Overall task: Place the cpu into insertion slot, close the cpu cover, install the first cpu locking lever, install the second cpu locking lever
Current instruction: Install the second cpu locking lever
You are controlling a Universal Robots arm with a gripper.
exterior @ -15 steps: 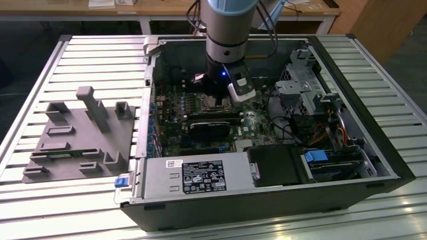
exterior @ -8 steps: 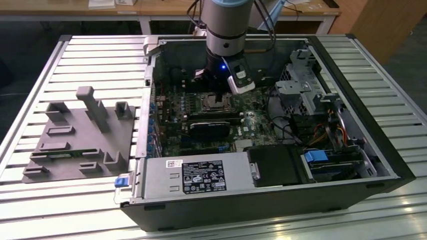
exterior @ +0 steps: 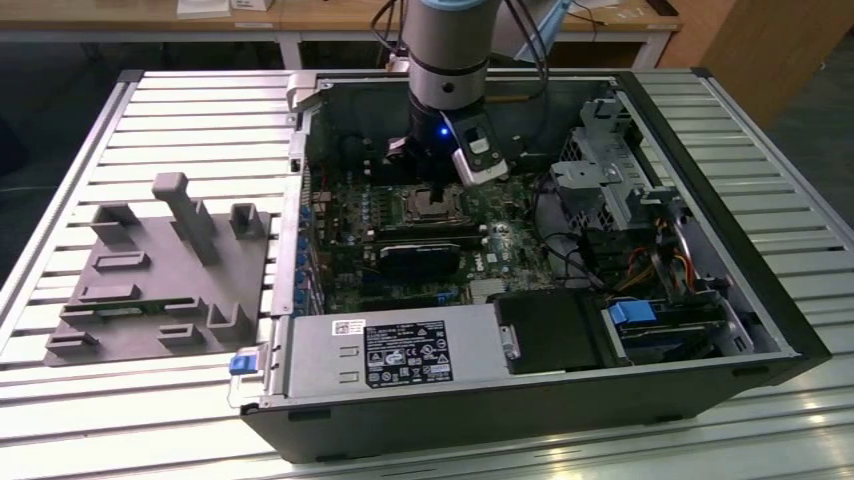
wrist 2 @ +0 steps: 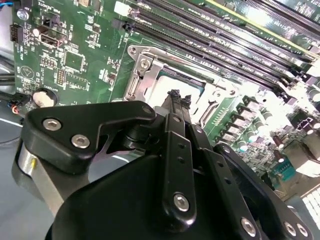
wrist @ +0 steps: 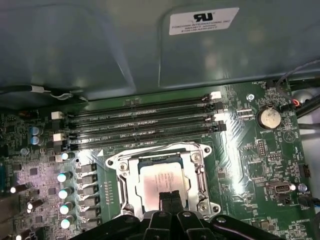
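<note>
pincer [wrist: 169, 200]: my fingers sat pressed together, holding nothing | position: tips over the cpu [wrist: 162, 176] (seated in the insertion slot [wrist: 131, 186]) | cpu cover [wrist: 197, 167]: down

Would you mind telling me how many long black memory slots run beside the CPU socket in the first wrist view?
4, stacked parallel between the insertion slot and the case wall: memory slots at and. More may sit hidden below the gripper.

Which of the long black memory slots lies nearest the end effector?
The last slot of the row, bordering the insertion slot where the end effector sits over the cpu; the others lie toward the case wall.
</note>
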